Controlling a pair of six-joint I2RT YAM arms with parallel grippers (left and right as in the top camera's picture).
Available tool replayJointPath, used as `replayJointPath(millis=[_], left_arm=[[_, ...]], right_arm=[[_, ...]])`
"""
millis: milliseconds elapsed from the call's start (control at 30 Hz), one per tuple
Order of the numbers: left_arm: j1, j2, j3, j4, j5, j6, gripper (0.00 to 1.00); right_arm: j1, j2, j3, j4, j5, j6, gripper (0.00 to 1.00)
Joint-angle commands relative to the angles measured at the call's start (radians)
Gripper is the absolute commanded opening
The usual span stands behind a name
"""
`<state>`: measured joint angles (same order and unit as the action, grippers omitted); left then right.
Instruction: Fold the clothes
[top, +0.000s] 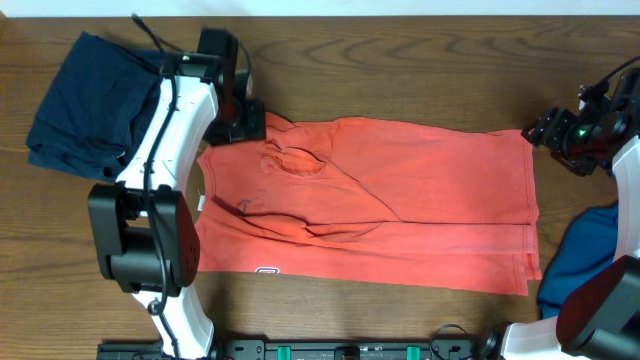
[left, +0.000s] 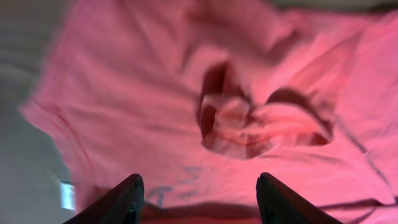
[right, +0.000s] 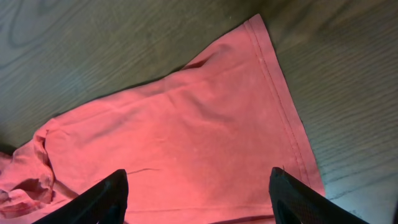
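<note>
The left hand (left: 199, 180) hangs open and empty over the T-shirt (top: 400, 200); such limp cloth likely wants a corner pinch.

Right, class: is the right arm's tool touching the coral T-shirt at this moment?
No. The right wrist view shows the open right tool over the T-shirt, with a clear gap between them.
</note>
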<state>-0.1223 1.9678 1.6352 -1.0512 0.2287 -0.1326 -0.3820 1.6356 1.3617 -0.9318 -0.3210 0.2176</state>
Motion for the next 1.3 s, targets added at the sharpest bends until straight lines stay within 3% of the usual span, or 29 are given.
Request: replayJointPath(millis=[0,233,667,767,900,967,1267], left_arm=[[-0.007,0.033,-0.076,-0.003,0.043,-0.072,0.6],[-0.006,0.035,-0.171,0.088,0.044,-0.113,0.49],[-0.018,0.037,-0.325,0.364,0.044,-0.105,0.46],[-0.018,0.037,-0.325,0.386,0.044,-0.105,0.36],[-0.018,0.037,-0.324,0.381,0.045,-0.105,0.13],[-0.018,0.03,-0.323,0.371,0.048,-0.105,0.06],[-0.018,-0.059,-0.317,0.357,0.0,-0.099,0.06]], right_arm=[[0.009,0.003,-0.002,-0.007,0.0,-0.018,0.71],[0.009,0.003,-0.002,-0.008,0.0,-0.017,0.71],[0.009,0.003,-0.002,-0.012,0.0,-0.017,0.72],[0.009,0.003,-0.002,-0.018,0.0,-0.017,0.72],[0.009,0.003,-0.002,-0.026,0.0,-0.018,0.72],[0.009,0.003,-0.002,-0.026,0.0,-0.017,0.72],[0.009,0.003,-0.002,-0.026,0.0,-0.017,0.72]])
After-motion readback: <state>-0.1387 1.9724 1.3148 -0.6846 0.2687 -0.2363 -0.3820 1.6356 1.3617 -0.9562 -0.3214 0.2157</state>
